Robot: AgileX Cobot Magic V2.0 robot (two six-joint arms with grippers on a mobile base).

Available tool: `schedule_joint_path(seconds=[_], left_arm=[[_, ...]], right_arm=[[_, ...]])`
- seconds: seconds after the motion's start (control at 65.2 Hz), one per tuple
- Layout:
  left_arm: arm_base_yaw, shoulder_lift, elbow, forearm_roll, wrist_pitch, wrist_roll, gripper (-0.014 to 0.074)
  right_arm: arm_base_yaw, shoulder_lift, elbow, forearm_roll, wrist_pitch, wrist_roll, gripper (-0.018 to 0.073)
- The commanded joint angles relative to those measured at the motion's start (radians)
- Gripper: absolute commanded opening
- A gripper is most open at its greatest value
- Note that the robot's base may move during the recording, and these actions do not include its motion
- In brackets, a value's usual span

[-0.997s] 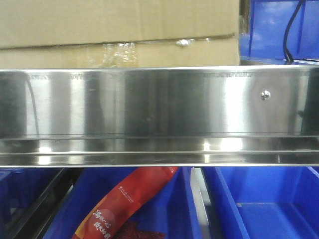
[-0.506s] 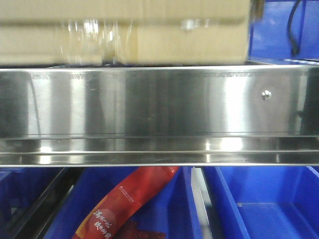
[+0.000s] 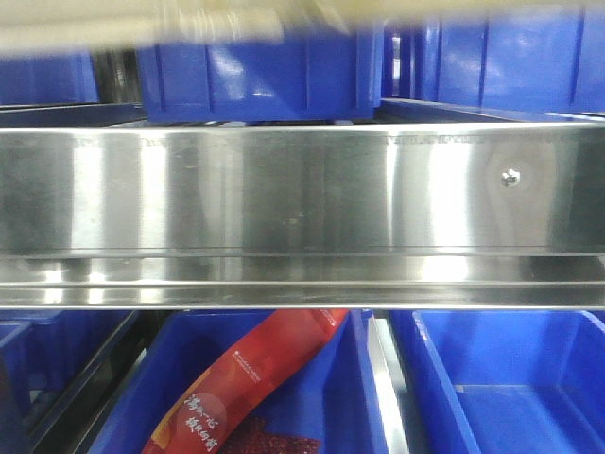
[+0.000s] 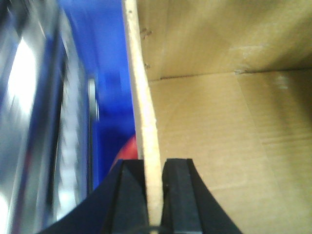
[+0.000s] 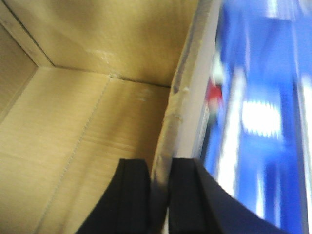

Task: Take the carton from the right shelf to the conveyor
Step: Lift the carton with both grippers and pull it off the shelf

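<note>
Plainly, we see the carton [image 4: 219, 146] from inside in both wrist views: matte brown corrugated cardboard with faint ribbing, flat panels meeting at creased folds, and a pale raw edge along each open wall. The left end effector [image 4: 155, 195] has its two black, blocky fingers [image 4: 129, 195] clamped on one thin wall, with the board edge running straight up between them and the box interior to their right. The right end effector [image 5: 160, 195] pinches another wall the same way, its dark fingers [image 5: 134, 195] tight against a rim that looks scuffed and slightly crumpled, with the interior to their left. Outside both walls we make out only blue, silver and red smears, too blurred to read. In the front-facing view the carton is just a blurred tan band along the top edge, with upper blue bins [image 3: 255, 76] showing between it and the right shelf [image 3: 284, 189]. That shelf's wide front rail is brushed stainless steel, streaked with reflections and bearing one small screw head [image 3: 510, 176]. Beneath it sit more glossy blue bins [image 3: 510, 388], one holding a red packet [image 3: 246, 378] with white lettering.
</note>
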State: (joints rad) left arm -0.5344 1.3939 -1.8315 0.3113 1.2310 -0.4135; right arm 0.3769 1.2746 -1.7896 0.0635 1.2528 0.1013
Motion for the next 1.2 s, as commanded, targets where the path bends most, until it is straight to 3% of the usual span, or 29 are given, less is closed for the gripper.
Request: schedule_joint_path(seconds=[0.0, 0.23, 0.506, 1.18], left_arm=[[-0.068, -0.061, 0.056, 0.098, -0.010, -0.068, -0.0010], [-0.148, -0.142, 0.183, 0.107, -0.010, -0.121, -0.0010], [-0.148, -0.152, 0.201, 0.106, -0.010, -0.121, -0.0010], [-0.148, -0.152, 0.201, 0.120, -0.010, -0.121, -0.0010]], right_arm=[[-0.004, -0.096, 0.114, 0.012, -0.063, -0.013, -0.0070], [-0.004, -0.169, 0.284, 0.143, -0.210, -0.017, -0.0070], [-0.004, -0.155, 0.291, 0.148, -0.312, -0.017, -0.0070], [-0.004, -0.155, 0.291, 0.148, -0.328, -0.017, -0.0070]])
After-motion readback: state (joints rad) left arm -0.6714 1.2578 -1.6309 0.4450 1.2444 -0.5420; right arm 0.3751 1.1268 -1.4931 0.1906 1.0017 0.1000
